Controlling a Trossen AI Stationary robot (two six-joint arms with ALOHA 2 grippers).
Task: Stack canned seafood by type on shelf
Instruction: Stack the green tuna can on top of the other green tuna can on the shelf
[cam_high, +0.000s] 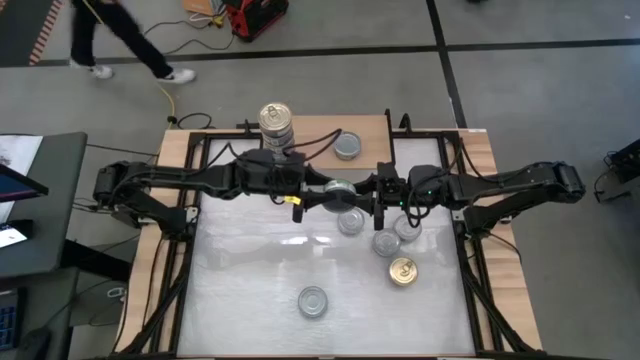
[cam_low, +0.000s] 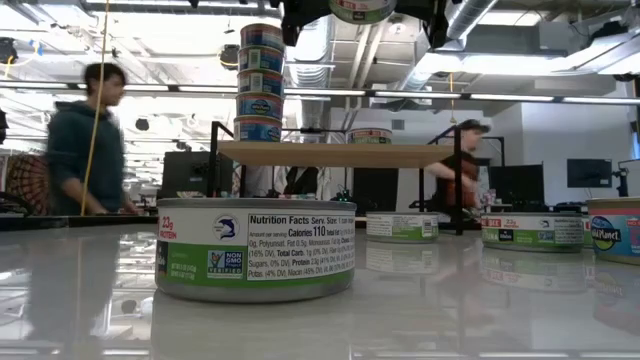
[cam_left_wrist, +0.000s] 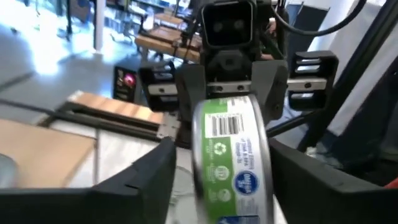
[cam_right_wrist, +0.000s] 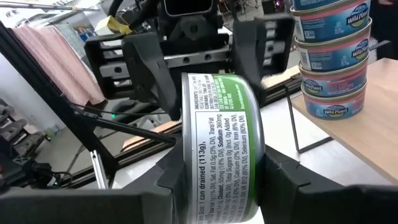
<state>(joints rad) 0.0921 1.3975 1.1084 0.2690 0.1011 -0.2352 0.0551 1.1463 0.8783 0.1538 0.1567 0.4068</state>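
Note:
A green-labelled can (cam_right_wrist: 217, 143) hangs on edge in mid-air above the table's middle (cam_high: 338, 189), between both grippers. My right gripper (cam_right_wrist: 221, 171) is shut on it from the table's right. My left gripper (cam_left_wrist: 224, 152) faces it from the left, open, with its fingers on either side of the can and a gap showing on one side. The wooden shelf (cam_high: 320, 132) at the far edge bears a stack of several blue-labelled cans (cam_high: 276, 124) at its left and a single can (cam_high: 347, 147) resting on its base. My right gripper pinches the can between its two fingers, one on each flat end by the rim (cam_right_wrist: 185, 158). The fingers (cam_right_wrist: 283, 180) come in level from the table's right. The can is lifted clear, standing on edge with its label wall toward both wrist cameras.
Several loose cans lie on the white tabletop right of centre (cam_high: 386, 243), one of them gold-topped (cam_high: 403, 271), and one lies alone nearer the front (cam_high: 313, 301). The black frame rails (cam_high: 190, 250) run along both sides. People move in the room behind (cam_low: 85, 140).

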